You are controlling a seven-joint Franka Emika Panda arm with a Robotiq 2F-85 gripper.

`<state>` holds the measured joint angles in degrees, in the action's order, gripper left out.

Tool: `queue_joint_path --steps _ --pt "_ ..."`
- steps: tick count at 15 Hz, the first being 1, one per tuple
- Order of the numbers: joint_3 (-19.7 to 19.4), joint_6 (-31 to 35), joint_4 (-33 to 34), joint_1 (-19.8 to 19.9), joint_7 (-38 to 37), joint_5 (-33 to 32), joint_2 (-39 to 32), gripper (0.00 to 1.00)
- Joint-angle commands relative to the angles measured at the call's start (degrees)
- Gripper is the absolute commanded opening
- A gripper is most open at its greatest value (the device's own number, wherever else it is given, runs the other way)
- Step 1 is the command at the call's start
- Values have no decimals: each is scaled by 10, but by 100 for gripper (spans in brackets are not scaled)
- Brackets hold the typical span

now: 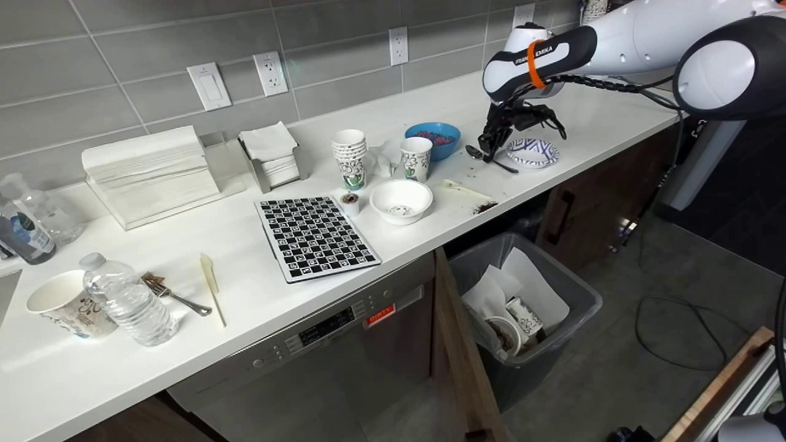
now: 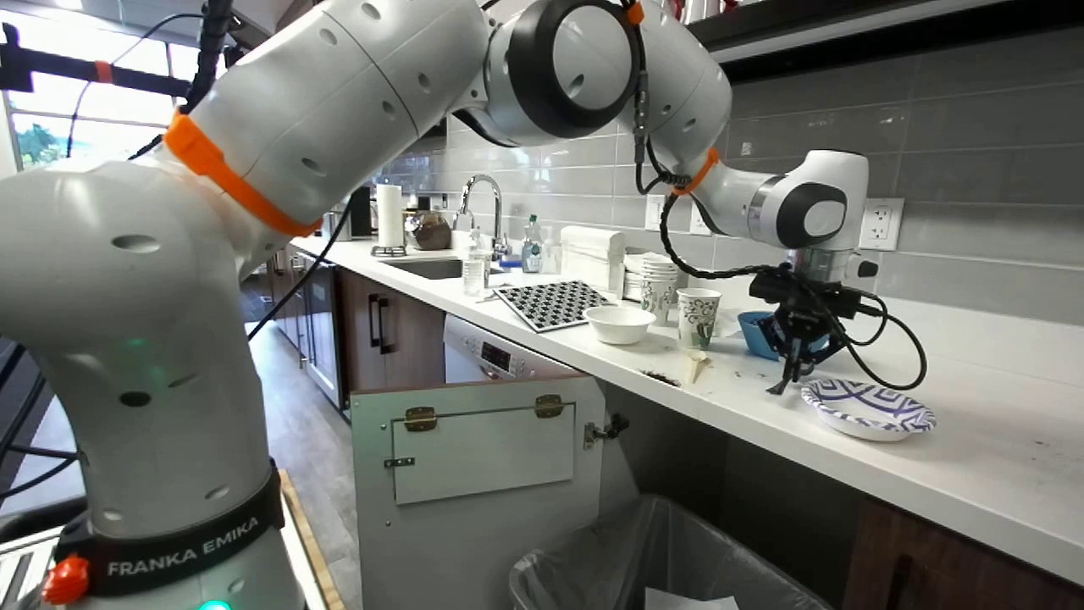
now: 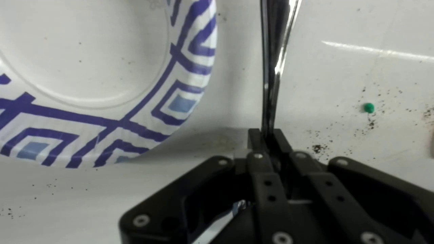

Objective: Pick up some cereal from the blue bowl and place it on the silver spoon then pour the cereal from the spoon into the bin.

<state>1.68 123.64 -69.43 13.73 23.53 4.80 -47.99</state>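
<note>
Grasping silver spoon [image 3: 273, 64] by handle in clenched gripper [image 3: 268, 139], just beside patterned bowl [image 3: 84, 61]. Noting 1 blue bowl [image 1: 447, 149] on counter [image 1: 589, 123], with reddish cereal [image 1: 435, 138] inside, and 1 bin [image 1: 534, 374] below.

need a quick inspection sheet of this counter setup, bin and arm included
surface: white counter, scattered dark crumbs, green speck
blue bowl: reddish cereal inside
silver spoon: gripped; counter contact unclear
bin: lined, white paper inside
clutter: patterned paper bowl beside the gripper; checkered board, white bowl, paper cups, water bottle
gripper: shut on the silver spoon
cables: black cable runs along the arm
surroundings: cabinet door open; dishwasher labelled DIRTY
</note>
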Motion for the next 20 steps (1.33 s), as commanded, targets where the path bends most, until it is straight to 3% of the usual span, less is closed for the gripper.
queue_joint_path --steps 1,8,9,18,20 --pt "13 -24 56 10 -10 21 -42 2" --pt "18 -9 77 9 -33 29 -61 2" --pt "15 -9 77 7 -38 27 -61 29" --pt "-2 8 26 -14 -61 -1 -8 95" --pt "-8 -7 16 -22 -54 -18 8 100"
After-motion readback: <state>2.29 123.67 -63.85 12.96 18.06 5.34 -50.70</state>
